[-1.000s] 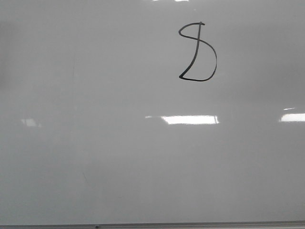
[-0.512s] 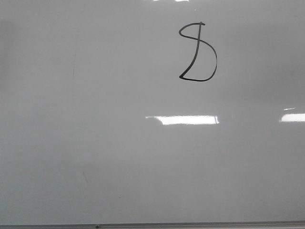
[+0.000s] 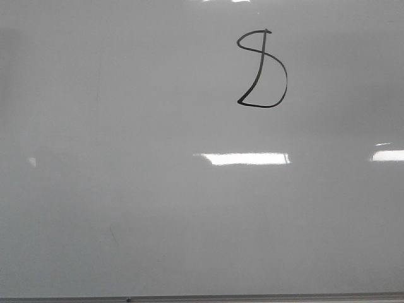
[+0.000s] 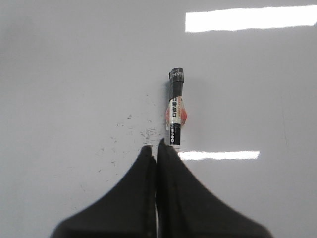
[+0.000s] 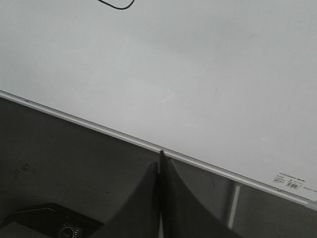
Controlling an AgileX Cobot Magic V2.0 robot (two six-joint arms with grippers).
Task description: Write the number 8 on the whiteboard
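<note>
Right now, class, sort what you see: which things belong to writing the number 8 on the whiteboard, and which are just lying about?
Belongs to the job:
- the whiteboard
- the number 8, already drawn in black
- the marker, lying on the board beyond the left gripper

Just there:
- the small printed label at the board's corner
- the dark object below the board's edge, near the right gripper

A lopsided black number 8 [image 3: 262, 68] sits upper right on the glossy pale whiteboard [image 3: 126, 189]
</note>
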